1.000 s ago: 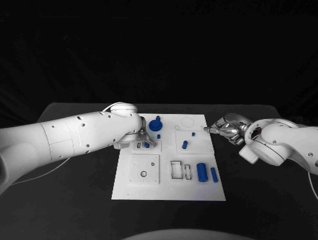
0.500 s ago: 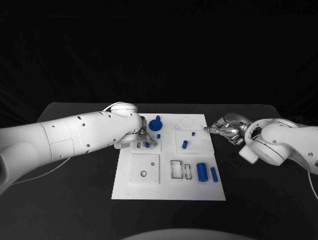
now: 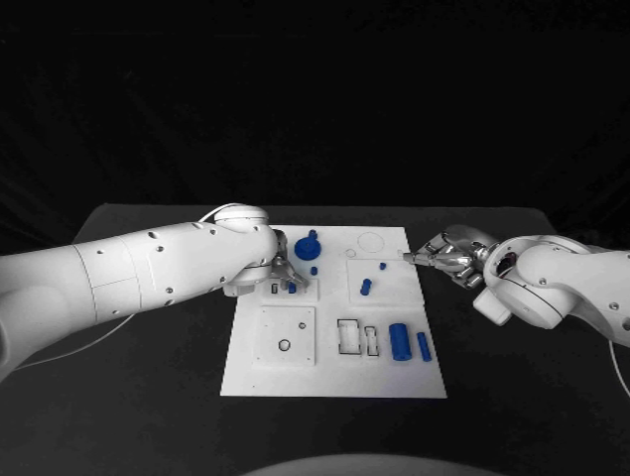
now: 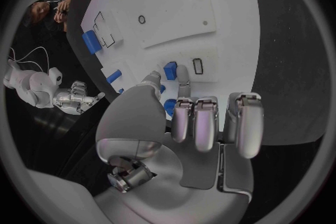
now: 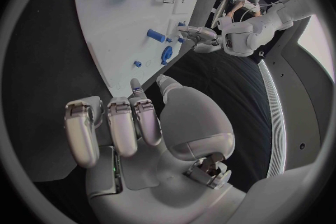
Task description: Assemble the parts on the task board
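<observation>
Left hand (image 3: 281, 279) has stayed at about the same height over the task board (image 3: 301, 367).

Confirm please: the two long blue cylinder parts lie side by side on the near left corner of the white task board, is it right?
Not quite. The two long blue cylinder parts do lie side by side on the white task board, but at its near right corner, not the left. The head view shows this.
</observation>
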`<action>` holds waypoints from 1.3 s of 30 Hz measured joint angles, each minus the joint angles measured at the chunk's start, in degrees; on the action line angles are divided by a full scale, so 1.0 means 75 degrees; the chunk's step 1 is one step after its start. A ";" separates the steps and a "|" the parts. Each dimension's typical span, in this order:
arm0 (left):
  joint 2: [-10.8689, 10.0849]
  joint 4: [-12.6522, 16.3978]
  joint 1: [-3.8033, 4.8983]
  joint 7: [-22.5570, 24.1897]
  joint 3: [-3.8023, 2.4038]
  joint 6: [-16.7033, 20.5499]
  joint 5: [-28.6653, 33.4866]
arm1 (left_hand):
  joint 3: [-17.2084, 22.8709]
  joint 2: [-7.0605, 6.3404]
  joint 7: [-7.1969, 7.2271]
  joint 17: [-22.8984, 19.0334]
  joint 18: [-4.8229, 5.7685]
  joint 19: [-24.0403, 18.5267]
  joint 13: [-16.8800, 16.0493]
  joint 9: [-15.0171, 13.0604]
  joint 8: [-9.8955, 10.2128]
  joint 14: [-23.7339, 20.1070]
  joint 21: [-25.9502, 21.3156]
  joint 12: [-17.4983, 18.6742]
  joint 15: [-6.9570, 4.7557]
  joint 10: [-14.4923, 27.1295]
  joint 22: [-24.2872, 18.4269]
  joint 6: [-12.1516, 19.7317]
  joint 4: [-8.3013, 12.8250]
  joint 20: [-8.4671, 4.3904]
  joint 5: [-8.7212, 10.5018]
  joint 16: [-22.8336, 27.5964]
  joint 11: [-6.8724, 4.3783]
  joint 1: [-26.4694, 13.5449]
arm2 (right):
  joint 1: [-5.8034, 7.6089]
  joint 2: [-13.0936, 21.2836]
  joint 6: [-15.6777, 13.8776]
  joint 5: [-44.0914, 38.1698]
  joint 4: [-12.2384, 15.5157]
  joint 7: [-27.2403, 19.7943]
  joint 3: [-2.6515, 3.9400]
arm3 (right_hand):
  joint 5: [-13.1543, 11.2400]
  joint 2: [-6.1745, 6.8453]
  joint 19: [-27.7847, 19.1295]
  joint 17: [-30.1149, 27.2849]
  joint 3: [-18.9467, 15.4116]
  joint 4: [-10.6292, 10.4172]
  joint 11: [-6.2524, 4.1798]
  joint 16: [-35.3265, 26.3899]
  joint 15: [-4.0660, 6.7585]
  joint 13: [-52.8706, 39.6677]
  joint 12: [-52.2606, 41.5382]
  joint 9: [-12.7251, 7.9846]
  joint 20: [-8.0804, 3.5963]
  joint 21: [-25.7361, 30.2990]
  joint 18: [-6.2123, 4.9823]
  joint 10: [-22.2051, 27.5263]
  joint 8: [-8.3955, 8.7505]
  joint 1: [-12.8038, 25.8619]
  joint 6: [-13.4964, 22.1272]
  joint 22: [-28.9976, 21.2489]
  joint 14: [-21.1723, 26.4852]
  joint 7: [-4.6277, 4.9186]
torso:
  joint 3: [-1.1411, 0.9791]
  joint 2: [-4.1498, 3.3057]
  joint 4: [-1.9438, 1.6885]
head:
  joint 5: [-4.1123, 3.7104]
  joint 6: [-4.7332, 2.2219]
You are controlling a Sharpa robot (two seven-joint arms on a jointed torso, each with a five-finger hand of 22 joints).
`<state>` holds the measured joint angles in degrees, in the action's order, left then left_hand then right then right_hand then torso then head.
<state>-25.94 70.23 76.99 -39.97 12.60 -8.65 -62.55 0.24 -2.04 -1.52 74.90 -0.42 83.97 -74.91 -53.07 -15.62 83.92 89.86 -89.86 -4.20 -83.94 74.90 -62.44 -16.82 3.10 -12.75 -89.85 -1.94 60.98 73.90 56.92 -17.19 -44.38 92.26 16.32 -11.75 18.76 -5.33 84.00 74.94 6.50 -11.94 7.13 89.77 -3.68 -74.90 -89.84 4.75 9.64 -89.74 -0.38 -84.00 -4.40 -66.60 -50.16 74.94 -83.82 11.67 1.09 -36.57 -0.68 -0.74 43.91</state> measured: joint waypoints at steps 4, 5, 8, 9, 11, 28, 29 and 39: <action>-0.0289 0.0271 0.0040 0.0000 -0.0006 0.0135 -0.0039 | -0.0078 0.0000 0.0000 0.0000 -0.0001 0.0000 0.0000 -0.0029 0.0000 0.0000 0.0000 0.0000 0.0000 0.0000 0.0000 0.0000 0.0010 0.0000 0.0000 0.0000 0.0000 0.0000 | -0.0001 0.0001 0.0001 0.0000 -0.0005 0.0000 -0.0001 | 0.0000 0.0000 0.0000 -0.0001 0.0000 0.0000 0.0000 0.0000 0.0000 0.0000 0.0000 0.0000 0.0000 0.0000 0.0000 0.0000 0.0000 0.0000 0.0000 0.0000 0.0000 0.0000 | 0.0000 0.0001 -0.0001 | 0.0000 -0.0006; -0.0361 0.0334 0.0071 0.0000 -0.0011 0.0171 -0.0049 | -0.0131 0.0000 0.0000 0.0000 -0.0001 0.0000 0.0000 -0.0033 0.0000 0.0000 0.0000 0.0000 0.0000 0.0000 0.0000 0.0000 -0.0004 0.0000 0.0000 0.0000 0.0000 0.0000 | -0.0001 0.0002 0.0002 0.0000 -0.0006 0.0000 -0.0001 | 0.0000 0.0000 0.0000 0.0000 0.0000 0.0000 0.0000 0.0000 0.0000 0.0000 0.0000 0.0000 0.0000 0.0000 -0.0001 0.0000 0.0000 0.0000 0.0000 -0.0001 0.0000 0.0000 | 0.0000 0.0003 -0.0003 | -0.0002 -0.0003; -0.0581 0.0527 0.0219 0.0000 -0.0081 0.0337 -0.0088 | -0.0286 -0.0065 0.0016 0.0000 0.0000 0.0000 0.0000 -0.0062 0.0000 0.0000 0.0000 0.0000 0.0000 0.0000 0.0000 -0.0017 -0.0009 0.0000 -0.0032 0.0000 0.0000 -0.0064 | -0.0003 0.0010 0.0003 0.0000 -0.0013 0.0001 -0.0001 | 0.0000 0.0000 0.0000 -0.0001 0.0000 0.0000 0.0000 0.0000 0.0000 0.0000 0.0000 -0.0001 0.0000 0.0000 0.0000 0.0000 0.0000 0.0000 0.0000 -0.0001 0.0000 0.0000 | 0.0000 0.0004 -0.0010 | -0.0007 0.0003; -0.0634 0.0569 0.0268 0.0001 -0.0099 0.0403 -0.0099 | -0.0306 -0.0074 0.0028 0.0000 -0.0001 0.0000 0.0000 -0.0068 0.0000 0.0000 0.0000 0.0000 0.0000 0.0000 0.0000 -0.0028 0.0012 0.0000 -0.0073 0.0000 0.0000 -0.0074 | -0.0004 0.0010 0.0003 0.0000 -0.0016 0.0001 -0.0001 | 0.0000 0.0000 0.0000 -0.0001 0.0000 0.0000 0.0000 0.0000 0.0000 0.0000 0.0000 0.0000 0.0000 0.0000 0.0000 0.0000 0.0000 0.0000 0.0000 -0.0001 0.0000 0.0000 | 0.0000 0.0004 -0.0010 | -0.0008 0.0004; -0.0724 0.0636 0.0346 0.0021 -0.0129 0.0552 -0.0123 | -0.0401 -0.0156 0.0000 0.0000 -0.0001 0.0000 0.0000 -0.0084 0.0000 0.0000 0.0000 0.0000 0.0000 0.0000 0.0000 -0.0056 -0.0015 0.0000 -0.0116 0.0000 0.0000 -0.0156 | -0.0005 0.0009 0.0003 0.0000 -0.0020 0.0002 -0.0001 | 0.0000 0.0000 0.0000 -0.0001 0.0000 0.0000 0.0000 0.0000 0.0000 0.0000 0.0000 0.0000 0.0000 0.0000 0.0000 0.0000 0.0000 0.0000 0.0000 -0.0001 0.0000 0.0000 | 0.0002 0.0004 -0.0010 | -0.0007 0.0005; -0.0628 -0.0120 0.0462 0.0256 -0.0098 0.0981 -0.0207 | -0.0534 -0.0273 0.0026 0.0005 0.0000 0.0000 0.0001 -0.0108 0.0000 0.0000 0.0000 0.0000 0.0000 0.0000 0.0000 -0.0082 -0.0007 0.0000 -0.0148 0.0000 0.0000 -0.0273 | -0.0016 0.0003 0.0011 0.0000 -0.0025 0.0006 -0.0003 | 0.0000 0.0000 0.0000 -0.0002 0.0000 0.0000 0.0000 0.0000 0.0000 0.0000 0.0000 -0.0001 0.0000 0.0000 0.0000 0.0000 0.0000 0.0000 0.0000 -0.0003 0.0000 0.0000 | 0.0001 -0.0003 -0.0001 | 0.0029 -0.0019; -0.0576 -0.0219 0.0460 0.0256 -0.0089 0.0955 -0.0208 | -0.0534 -0.0273 0.0026 0.0005 0.0000 0.0000 0.0001 -0.0108 0.0000 0.0000 0.0000 0.0000 0.0000 0.0000 0.0000 -0.0082 -0.0007 0.0000 -0.0175 0.0000 0.0000 -0.0273 | -0.0016 -0.0001 0.0011 0.0000 -0.0026 0.0006 -0.0003 | 0.0000 0.0000 0.0000 -0.0002 0.0000 0.0000 0.0000 0.0000 0.0000 0.0000 0.0000 -0.0001 0.0000 0.0000 0.0000 0.0000 0.0000 0.0000 0.0000 -0.0003 0.0000 0.0000 | 0.0000 -0.0003 0.0001 | 0.0033 -0.0024; -0.0246 -0.0899 0.0317 0.0256 -0.0034 0.0701 -0.0215 | -0.0534 -0.0269 0.0026 0.0004 0.0000 0.0000 0.0001 -0.0116 0.0000 0.0000 0.0000 0.0000 0.0000 0.0000 0.0000 -0.0081 -0.0007 0.0000 -0.0178 0.0000 0.0000 -0.0269 | -0.0018 -0.0010 0.0017 0.0000 -0.0017 0.0008 -0.0004 | 0.0000 0.0000 0.0000 -0.0003 0.0000 0.0000 0.0000 0.0000 0.0000 0.0000 0.0000 -0.0001 0.0000 0.0000 0.0000 0.0000 0.0000 0.0000 0.0020 -0.0003 0.0000 0.0020 | 0.0005 -0.0005 0.0008 | 0.0023 -0.0064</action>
<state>-27.78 63.49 79.37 -38.05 12.34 -3.39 -64.16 -3.76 -4.05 -1.32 74.93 -0.42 83.97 -74.91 -53.94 -15.62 83.92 89.86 -89.86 -4.20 -83.94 74.91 -63.05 -16.88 3.10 -14.09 -89.85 -1.94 58.96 73.77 56.85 -17.06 -44.38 92.13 16.39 -11.78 18.76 -5.33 84.00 74.92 6.50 -11.94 7.13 89.77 -3.68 -74.90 -89.84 4.74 9.64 -89.74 -0.38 -84.00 -4.40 -66.60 -50.01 74.92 -83.82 11.82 1.13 -36.61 -0.62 -0.57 43.43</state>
